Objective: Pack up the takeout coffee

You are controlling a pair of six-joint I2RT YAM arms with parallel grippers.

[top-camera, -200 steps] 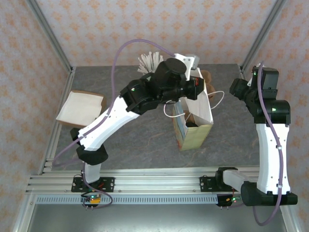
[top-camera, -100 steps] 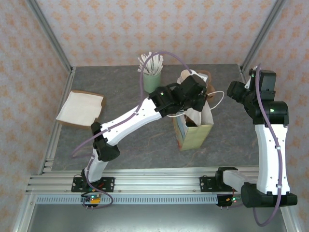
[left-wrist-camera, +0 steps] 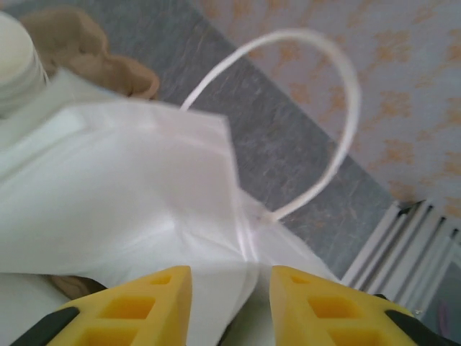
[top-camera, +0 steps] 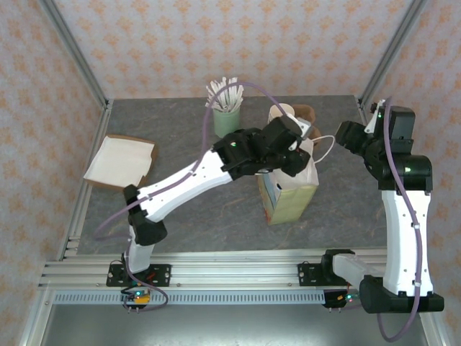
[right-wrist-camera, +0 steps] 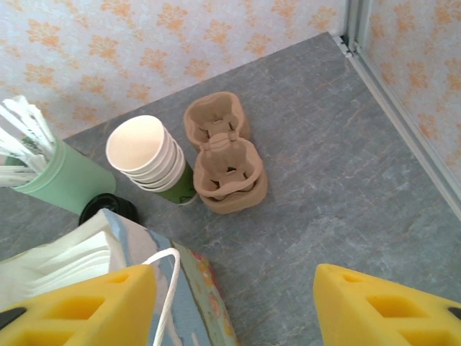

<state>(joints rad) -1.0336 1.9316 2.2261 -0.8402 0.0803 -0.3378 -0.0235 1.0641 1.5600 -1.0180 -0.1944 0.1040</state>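
Top external view: the left arm is reaching across the table [top-camera: 216,209], and the left gripper [top-camera: 301,144] is hanging over the open mouth of a paper bag [top-camera: 292,198]. The bag is standing upright right of centre, its white handle [top-camera: 328,148] looping out toward the right arm. The right gripper [top-camera: 344,135] is hovering near that handle. Behind the bag, a stack of lidless cups [top-camera: 279,114] and a brown cup carrier [top-camera: 310,113] are sitting side by side. A green mug [top-camera: 225,119] of white sticks is standing to their left. A flat tan packet [top-camera: 121,162] is lying near the table's left edge.

Left wrist view: the yellow fingers [left-wrist-camera: 144,306] are standing apart with a clear gap and gripping nothing. The bag's white paper [left-wrist-camera: 144,180] is lying just beyond them, and the handle [left-wrist-camera: 351,122] is arching above it.

Right wrist view: the fingers [right-wrist-camera: 79,303] are spreading wide, with nothing held between them. Black cup lids are sitting on the table outside the bag, tucked between the mug's [right-wrist-camera: 57,176] foot and the bag's far corner. The cup stack [right-wrist-camera: 144,155] is standing just beside the carrier [right-wrist-camera: 223,166].
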